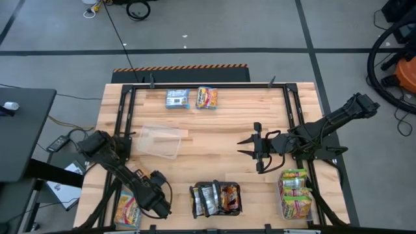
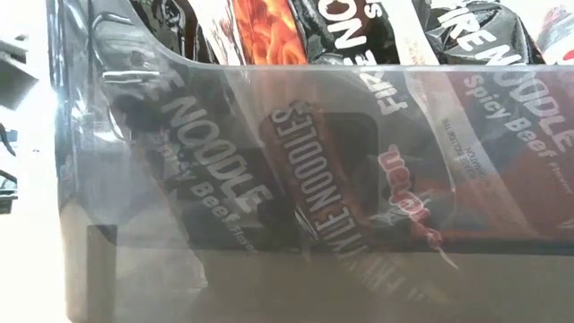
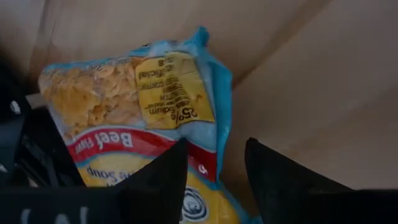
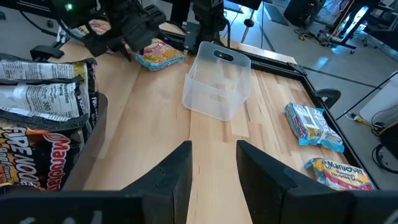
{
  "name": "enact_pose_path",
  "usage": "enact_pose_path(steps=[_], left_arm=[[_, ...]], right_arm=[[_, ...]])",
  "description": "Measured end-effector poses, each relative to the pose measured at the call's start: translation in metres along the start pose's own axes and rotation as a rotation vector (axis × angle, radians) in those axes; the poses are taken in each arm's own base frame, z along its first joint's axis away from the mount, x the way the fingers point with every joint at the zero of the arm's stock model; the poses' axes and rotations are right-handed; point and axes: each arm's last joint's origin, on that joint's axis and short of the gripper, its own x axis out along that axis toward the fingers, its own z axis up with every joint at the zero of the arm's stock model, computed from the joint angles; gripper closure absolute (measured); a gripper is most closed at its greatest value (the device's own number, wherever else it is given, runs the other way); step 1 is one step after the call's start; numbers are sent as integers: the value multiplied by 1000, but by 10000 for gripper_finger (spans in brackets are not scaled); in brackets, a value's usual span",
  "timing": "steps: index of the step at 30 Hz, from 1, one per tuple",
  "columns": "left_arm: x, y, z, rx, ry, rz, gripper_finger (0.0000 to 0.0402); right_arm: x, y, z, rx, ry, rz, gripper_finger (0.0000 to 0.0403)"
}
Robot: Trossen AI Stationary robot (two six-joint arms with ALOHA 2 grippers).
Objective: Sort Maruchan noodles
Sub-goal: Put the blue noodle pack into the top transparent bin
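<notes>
Dark Fire Noodle packets fill the bottom-centre tub. Left gripper, fingers apart, hovers over a beef packet at lower left, probably about to grasp it. Right gripper, open and empty, likely fetches the 2 top-centre packets next.

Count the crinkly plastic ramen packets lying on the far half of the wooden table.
2. A blue-silver crinkly plastic ramen packet lies near the far edge; a yellow-orange crinkly plastic packet lies just beside it, toward the right arm's side. None seems hidden there.
</notes>
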Motion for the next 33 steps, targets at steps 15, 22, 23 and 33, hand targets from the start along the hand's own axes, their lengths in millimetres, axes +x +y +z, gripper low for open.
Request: enact_pose_path(steps=[15,22,23,33], left_arm=[[-20,6,1,76,35,142,394],[-97,51,11,42,-188,-8,397],[-107,61,15,16,-254,-46,398],[-154,151,63,-178,-656,-156,396]], right_arm=[[0,0,0,0,0,1,273],[0,0,0,0,0,11,273],[0,1,0,0,-1,14,273],[0,3,-1,78,13,103,273]])
